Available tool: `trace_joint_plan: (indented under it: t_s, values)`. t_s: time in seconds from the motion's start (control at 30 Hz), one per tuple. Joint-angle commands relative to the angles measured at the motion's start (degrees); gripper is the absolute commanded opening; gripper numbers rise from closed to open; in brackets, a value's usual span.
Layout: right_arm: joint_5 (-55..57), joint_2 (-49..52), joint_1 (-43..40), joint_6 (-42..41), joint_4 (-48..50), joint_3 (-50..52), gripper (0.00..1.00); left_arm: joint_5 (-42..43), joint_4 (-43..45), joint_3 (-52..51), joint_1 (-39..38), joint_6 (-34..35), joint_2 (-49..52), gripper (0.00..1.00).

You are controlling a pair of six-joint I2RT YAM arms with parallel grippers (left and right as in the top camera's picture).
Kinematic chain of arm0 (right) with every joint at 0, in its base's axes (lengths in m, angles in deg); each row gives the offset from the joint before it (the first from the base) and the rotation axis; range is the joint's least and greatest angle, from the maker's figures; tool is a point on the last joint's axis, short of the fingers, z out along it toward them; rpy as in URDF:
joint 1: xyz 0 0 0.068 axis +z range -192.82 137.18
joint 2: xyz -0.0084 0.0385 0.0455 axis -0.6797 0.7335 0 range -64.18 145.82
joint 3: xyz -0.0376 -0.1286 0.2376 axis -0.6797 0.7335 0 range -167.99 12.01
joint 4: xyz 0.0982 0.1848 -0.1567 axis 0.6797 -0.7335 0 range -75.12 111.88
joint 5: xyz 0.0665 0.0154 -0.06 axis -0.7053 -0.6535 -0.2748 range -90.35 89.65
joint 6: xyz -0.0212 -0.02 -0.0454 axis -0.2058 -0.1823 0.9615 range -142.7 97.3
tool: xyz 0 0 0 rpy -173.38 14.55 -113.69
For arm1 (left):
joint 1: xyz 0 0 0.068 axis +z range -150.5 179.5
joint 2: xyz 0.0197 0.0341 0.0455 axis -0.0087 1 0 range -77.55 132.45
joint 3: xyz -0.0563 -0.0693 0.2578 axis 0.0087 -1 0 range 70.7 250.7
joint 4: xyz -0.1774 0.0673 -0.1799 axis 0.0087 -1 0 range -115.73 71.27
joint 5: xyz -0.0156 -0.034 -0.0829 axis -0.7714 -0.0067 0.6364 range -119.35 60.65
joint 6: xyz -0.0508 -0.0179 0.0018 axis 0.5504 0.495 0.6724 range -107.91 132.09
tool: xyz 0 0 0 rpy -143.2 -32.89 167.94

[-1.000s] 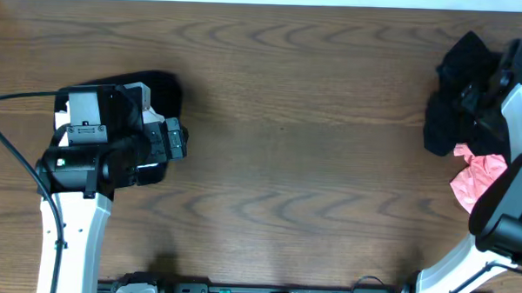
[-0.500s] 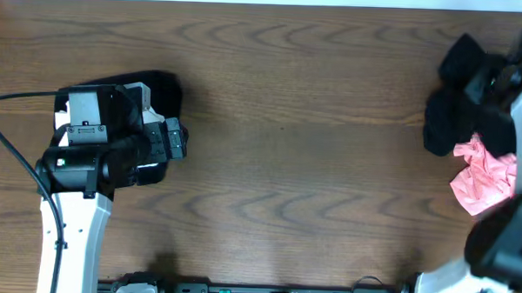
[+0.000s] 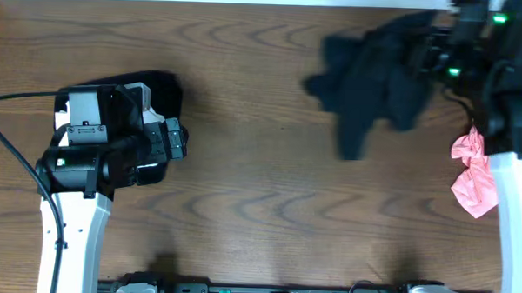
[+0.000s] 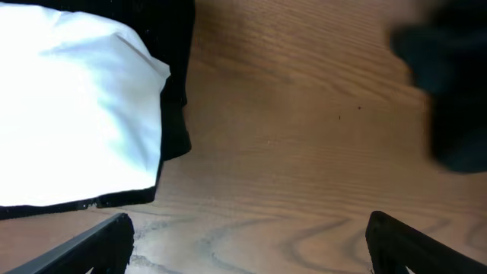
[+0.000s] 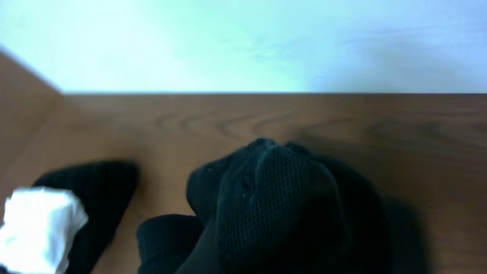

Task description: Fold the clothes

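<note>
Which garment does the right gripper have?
The black garment, trailing from it at the far edge; the pink cloth lies crumpled apart, the black-and-white pile sits left.

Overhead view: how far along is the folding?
Done: one folded pile, white on black, lies by the open left gripper. In hand: the right gripper holds the black garment, bunched and not yet laid flat. Left: folding it, then the crumpled pink garment at the table's right edge.

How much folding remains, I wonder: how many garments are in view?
4: a black garment far right; a pink garment at the right edge; a white garment on another black one, left. Others may be hidden.
</note>
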Motion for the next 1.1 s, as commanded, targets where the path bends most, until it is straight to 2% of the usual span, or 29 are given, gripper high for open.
trace_joint_plan:
  t_s: [0.0,0.1,0.17,0.23,0.47,0.6,0.7,0.83,1.07]
  values:
    - [-0.07,0.04,3.06,6.56,1.46,-0.31,0.01,-0.96,-0.59,0.94,-0.28,-1.18,0.11,0.98]
    - [-0.55,-0.42,4.7,14.45,1.14,-0.31,0.01,-0.96,-1.29,0.9,-0.28,-1.18,0.11,0.98]
    - [0.96,-0.92,4.79,14.62,0.66,-0.31,0.01,-0.96,-1.57,0.9,-0.28,-1.18,0.11,0.98]
    - [7.98,-1.75,4.48,11.21,0.07,-0.31,0.01,-0.96,-1.57,0.83,-0.28,-1.16,0.11,0.98]
    - [53.07,-8.33,1.64,-9.6,-4.74,-0.35,0.01,-0.96,-1.6,0.72,-0.28,-1.18,0.63,0.98]
    - [69.02,-13.9,-0.2,-14.05,-4.13,-0.35,0.02,-0.96,-1.57,0.39,-0.28,-1.16,1.25,0.98]
    - [69.83,-17.75,-1.92,-14.05,-2.91,-0.37,0.03,-0.94,-1.6,0.07,-0.28,-1.16,2.03,0.98]
    - [64.24,-20.5,-3.23,-14.05,-2.75,-0.35,0.03,-0.94,-1.57,-0.02,-0.28,-1.16,3.8,0.98]
    - [63.01,-16.04,-3.37,-14.08,-7.78,-0.24,0.05,-0.94,-1.79,-0.02,-0.28,-1.16,6.82,0.98]
